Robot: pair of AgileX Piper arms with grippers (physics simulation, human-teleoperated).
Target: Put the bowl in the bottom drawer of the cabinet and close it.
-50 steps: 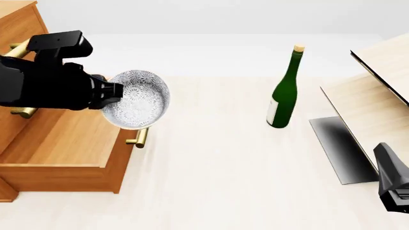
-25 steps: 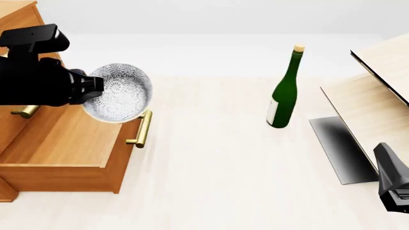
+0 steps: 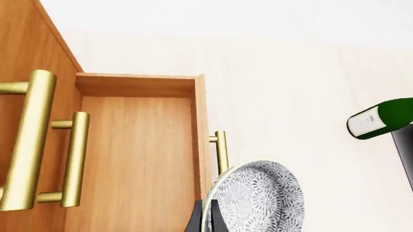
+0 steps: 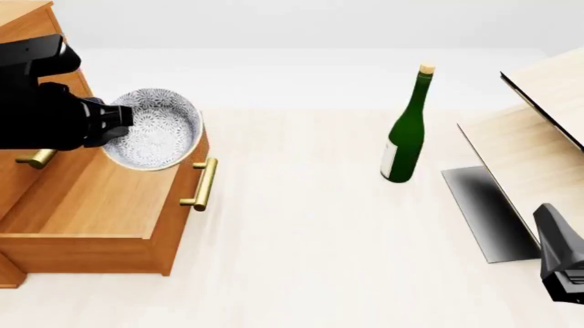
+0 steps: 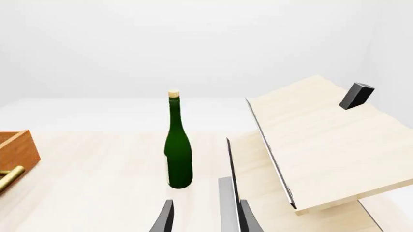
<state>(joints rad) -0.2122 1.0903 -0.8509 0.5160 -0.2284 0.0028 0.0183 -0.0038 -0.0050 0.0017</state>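
Because the drawer (image 4: 100,198) stood open, the left gripper (image 4: 117,123), clenched on the bowl (image 4: 155,137), hung over its front edge; the right gripper (image 5: 197,220) idled, fingers parted.

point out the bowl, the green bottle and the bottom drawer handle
bowl (image 4: 153,130), front view, speckled inside
green bottle (image 4: 407,133), front view, middle of the glass body
bottom drawer handle (image 4: 204,184), front view, middle of the brass bar
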